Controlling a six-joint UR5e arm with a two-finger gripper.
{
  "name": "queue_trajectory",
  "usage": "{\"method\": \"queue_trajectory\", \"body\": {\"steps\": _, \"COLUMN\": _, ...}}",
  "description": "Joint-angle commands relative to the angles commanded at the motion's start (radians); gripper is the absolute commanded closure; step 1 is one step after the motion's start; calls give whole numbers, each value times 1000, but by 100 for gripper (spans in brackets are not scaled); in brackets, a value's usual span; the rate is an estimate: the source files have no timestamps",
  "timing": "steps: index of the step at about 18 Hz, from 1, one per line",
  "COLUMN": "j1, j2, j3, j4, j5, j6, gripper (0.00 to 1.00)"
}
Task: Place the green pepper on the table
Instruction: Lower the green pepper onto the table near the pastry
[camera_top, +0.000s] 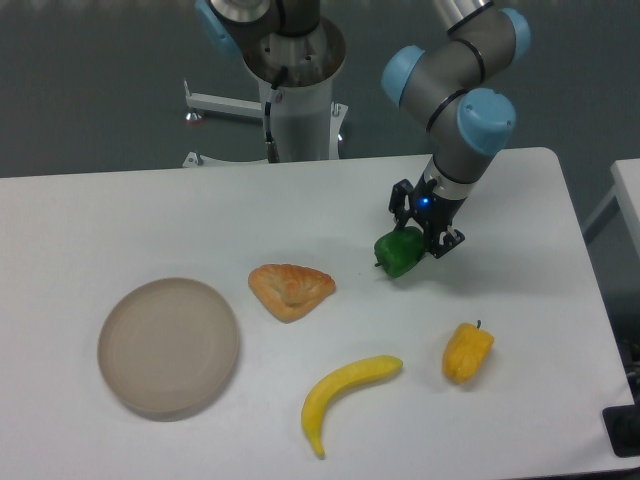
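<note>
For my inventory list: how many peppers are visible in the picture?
2. The green pepper is at the pincer, right of centre; the yellow pepper lies nearer the front right. None seems hidden.

arm: grey tubes, light-blue joint caps | claw (424, 226): black, small blue light | base: silver column

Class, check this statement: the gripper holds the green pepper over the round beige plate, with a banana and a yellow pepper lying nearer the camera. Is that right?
Not quite. The camera view shows the gripper holding the green pepper over bare table, far from the plate. The banana and yellow pepper do lie nearer.
</note>
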Motion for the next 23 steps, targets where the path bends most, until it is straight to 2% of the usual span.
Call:
{"method": "queue_trajectory", "body": {"steps": 9, "j1": -11, "j2": -3, "j3": 0, "j4": -2, "j5": -15, "j6": -72, "gripper": 73}}
{"method": "queue_trajectory", "body": {"steps": 23, "j1": -12, "j2": -14, "j3": -2, "j4": -3, "j5": -12, "j6": -75, "gripper": 72}}
